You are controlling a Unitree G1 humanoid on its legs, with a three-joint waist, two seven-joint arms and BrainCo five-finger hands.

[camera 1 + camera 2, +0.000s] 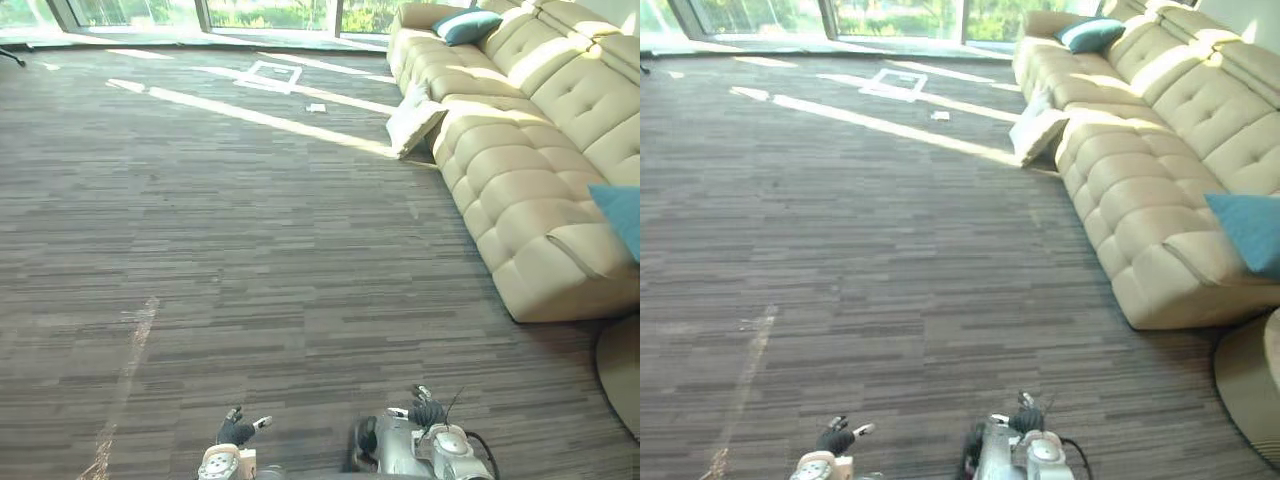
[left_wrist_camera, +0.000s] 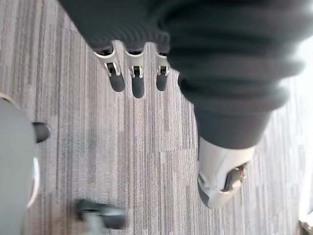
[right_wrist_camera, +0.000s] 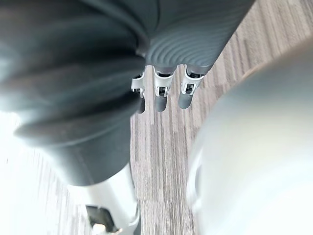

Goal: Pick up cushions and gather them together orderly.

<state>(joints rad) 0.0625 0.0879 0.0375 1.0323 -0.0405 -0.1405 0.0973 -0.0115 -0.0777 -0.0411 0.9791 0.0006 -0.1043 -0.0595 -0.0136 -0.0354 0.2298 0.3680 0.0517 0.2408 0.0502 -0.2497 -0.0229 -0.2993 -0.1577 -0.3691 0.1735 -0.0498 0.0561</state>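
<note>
- Standing off on open carpet (image 1: 250, 250) with nothing held. My read: this is the approach step, and no cushion has been gathered yet.
- left hand (image 1: 236, 431) and right hand (image 1: 426, 411) hang low at 6 o'clock.
- Wrist views show the left fingers (image 2: 137, 85) and right fingers (image 3: 162, 93) straight and relaxed, with bare carpet past them. Both grasp nothing.
- beige cushion (image 1: 413, 122) is on the floor at about 1 o'clock, tilted up against the front of the sofa (image 1: 520, 200).
- far teal cushion (image 1: 466, 26) sits on the sofa seat beyond it, also about 1 o'clock.
- near teal cushion (image 1: 620, 215) is on the near end of the sofa at 2–3 o'clock, cut off by the frame edge.
- Key relation: all three lie to the right of centre and well apart from both hands, so the right hand is nearer to each.
- The beige cushion's long axis seems to run along the sofa front, roughly 7-to-1 o'clock. It's too far off to be sure.
- Judgement: a walk has to come first. The near teal cushion is the shortest trip; the floor one likely needs a low, two-handed grab.
- Risk: the tan round thing (image 1: 625, 375) at 4 o'clock, beside the sofa end, could crowd the path.
</note>
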